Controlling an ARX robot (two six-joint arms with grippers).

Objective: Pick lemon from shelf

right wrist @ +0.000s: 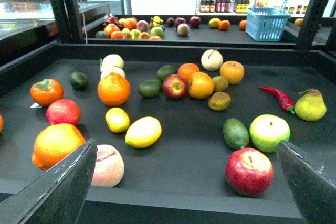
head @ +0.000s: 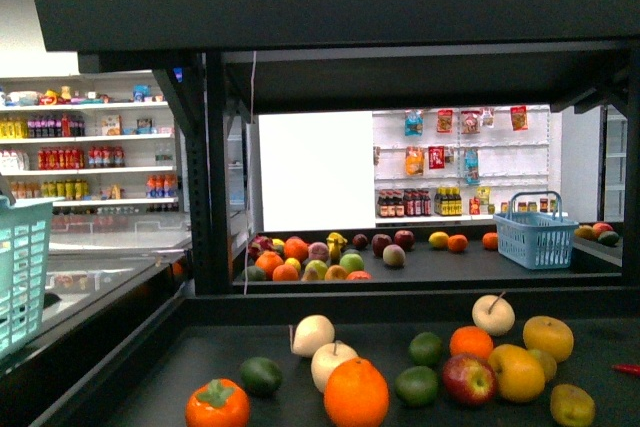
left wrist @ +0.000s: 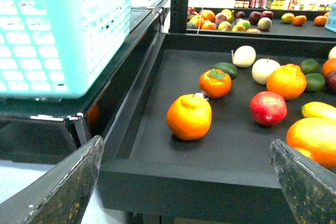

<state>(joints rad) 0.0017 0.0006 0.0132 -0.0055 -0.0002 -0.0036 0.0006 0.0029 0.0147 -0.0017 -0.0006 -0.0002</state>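
Note:
The lemon (right wrist: 143,132) is a smooth bright-yellow oval lying on the front part of the shelf's (right wrist: 157,51) black tray, with a smaller yellow fruit (right wrist: 117,119) just beside it. My right gripper (right wrist: 186,142) is open at the tray's front edge, and the lemon lies a little beyond its left-hand finger (right wrist: 58,192). My left gripper (left wrist: 186,140) is open outside the tray's front corner (left wrist: 210,174), facing an orange (left wrist: 189,116). A yellow fruit (left wrist: 320,110) shows at the edge of the left wrist view; I cannot tell whether it is the lemon. The lemon does not show in the front view.
Close to the right gripper lie a red apple (right wrist: 249,171), a peach (right wrist: 107,165) and a big orange (right wrist: 55,144). Several more fruits fill the tray behind. A turquoise basket (left wrist: 63,24) stands left of the shelf. A blue basket (head: 536,232) sits on the far tray.

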